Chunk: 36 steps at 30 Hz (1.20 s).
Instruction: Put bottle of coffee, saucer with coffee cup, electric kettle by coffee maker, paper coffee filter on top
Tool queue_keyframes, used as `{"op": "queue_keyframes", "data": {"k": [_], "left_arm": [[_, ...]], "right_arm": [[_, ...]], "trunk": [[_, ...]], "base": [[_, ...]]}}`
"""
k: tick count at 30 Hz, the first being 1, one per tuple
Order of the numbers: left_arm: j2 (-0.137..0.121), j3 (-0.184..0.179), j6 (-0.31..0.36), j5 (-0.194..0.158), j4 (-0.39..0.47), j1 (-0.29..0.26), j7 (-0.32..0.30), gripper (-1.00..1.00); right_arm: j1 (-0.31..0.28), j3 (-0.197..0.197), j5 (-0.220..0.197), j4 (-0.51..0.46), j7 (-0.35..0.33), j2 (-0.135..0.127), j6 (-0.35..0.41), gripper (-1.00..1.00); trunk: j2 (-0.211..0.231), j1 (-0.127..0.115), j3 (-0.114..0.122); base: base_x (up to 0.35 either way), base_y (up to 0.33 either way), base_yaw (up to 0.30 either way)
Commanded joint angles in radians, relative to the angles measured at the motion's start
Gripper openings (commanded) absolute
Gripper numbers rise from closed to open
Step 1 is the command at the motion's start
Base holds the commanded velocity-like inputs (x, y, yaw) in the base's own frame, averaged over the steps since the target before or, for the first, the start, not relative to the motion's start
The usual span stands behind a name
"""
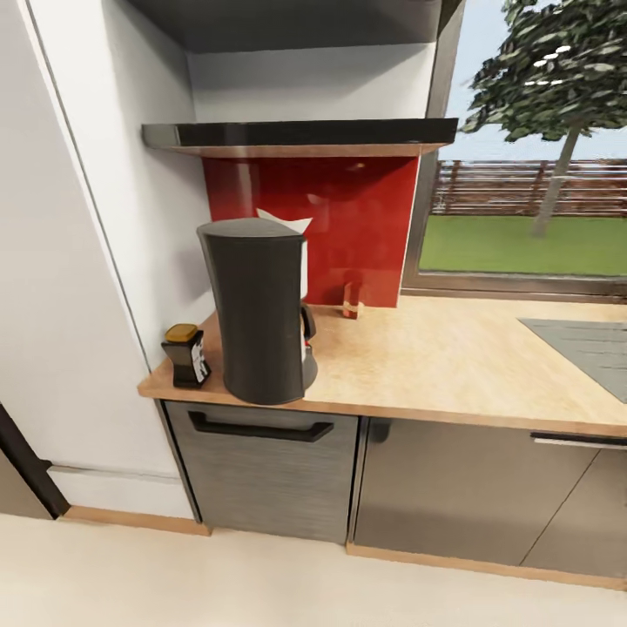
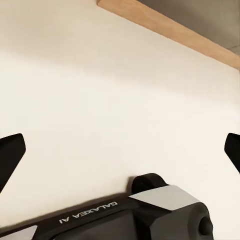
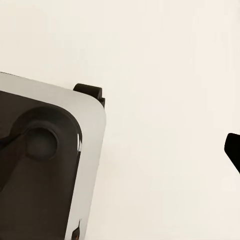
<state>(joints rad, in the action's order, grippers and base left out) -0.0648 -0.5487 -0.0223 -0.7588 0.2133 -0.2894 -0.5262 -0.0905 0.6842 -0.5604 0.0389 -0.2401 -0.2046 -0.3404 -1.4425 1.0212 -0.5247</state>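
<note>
Home kitchen: wood countertop (image 1: 453, 357) w/ sink (image 1: 585, 344), cabinets (image 1: 470, 488), coffee maker (image 1: 259, 309).

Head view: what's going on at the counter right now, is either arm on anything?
Nothing is being handled. The coffee maker stands on the countertop with the white paper coffee filter peeking up behind its top. The bottle of coffee sits beside it near the counter's end. The kitchen shelf above looks bare. The left gripper is open and points at the pale floor; the right wrist view shows floor and robot body.

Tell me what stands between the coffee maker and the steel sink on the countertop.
Head view: a small item by the red backsplash, between the coffee maker and the sink.
</note>
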Motion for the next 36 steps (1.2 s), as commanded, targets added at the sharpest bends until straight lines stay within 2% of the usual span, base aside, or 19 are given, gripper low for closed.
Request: {"op": "queue_keyframes", "data": {"k": [1,5,8,9,13,16,22,29,36], "left_arm": [[-0.001,-0.003,-0.002,-0.008,-0.001,-0.001,-0.001,1.00],[-0.005,0.051,-0.002,-0.008,-0.047,-0.001,-0.001,1.00],[-0.006,0.121,-0.002,-0.008,-0.078,-0.001,-0.002,1.00],[-0.006,0.163,-0.002,-0.008,-0.090,-0.001,-0.004,1.00],[-0.007,0.215,-0.002,-0.008,-0.105,-0.001,-0.005,1.00],[-0.006,0.237,-0.002,-0.008,-0.111,-0.001,-0.005,1.00],[-0.006,0.240,-0.002,-0.008,-0.112,-0.001,-0.003,1.00],[-0.006,0.242,-0.001,-0.008,-0.111,-0.001,-0.003,1.00],[-0.006,0.242,-0.001,-0.008,-0.112,-0.001,-0.003,1.00]], "right_arm": [[-0.002,0.006,-0.011,0.004,-0.008,0.001,-0.005,1.00],[-0.002,0.005,-0.010,0.004,-0.007,0.001,-0.006,1.00],[-0.003,0.006,-0.010,0.004,-0.007,0.001,-0.006,1.00],[-0.003,0.005,-0.010,0.004,-0.007,0.001,-0.006,1.00],[-0.003,0.005,-0.010,0.004,-0.007,0.000,-0.006,1.00],[-0.003,0.005,-0.011,0.004,-0.007,-0.001,-0.006,1.00],[-0.003,0.005,-0.011,0.004,-0.007,-0.001,-0.006,1.00],[-0.005,0.005,-0.011,0.004,-0.007,0.000,-0.006,1.00],[-0.005,0.005,-0.011,0.004,-0.007,0.000,-0.006,1.00]], "trunk": [[-0.001,0.000,-0.001],[-0.001,0.000,-0.001],[-0.001,0.000,-0.001],[-0.001,0.000,-0.001],[-0.001,0.000,-0.001],[-0.001,0.000,-0.001],[-0.001,0.000,-0.001],[-0.001,0.000,-0.001],[-0.001,0.000,-0.001]], "base": [[0.000,0.000,-0.196],[0.000,0.000,-0.093],[0.000,0.000,-0.040],[0.000,0.000,-0.021],[0.000,0.000,-0.014],[0.000,0.000,-0.108],[0.000,-0.008,-0.229],[0.000,-0.214,-0.094],[0.000,-0.060,-0.223]]}}
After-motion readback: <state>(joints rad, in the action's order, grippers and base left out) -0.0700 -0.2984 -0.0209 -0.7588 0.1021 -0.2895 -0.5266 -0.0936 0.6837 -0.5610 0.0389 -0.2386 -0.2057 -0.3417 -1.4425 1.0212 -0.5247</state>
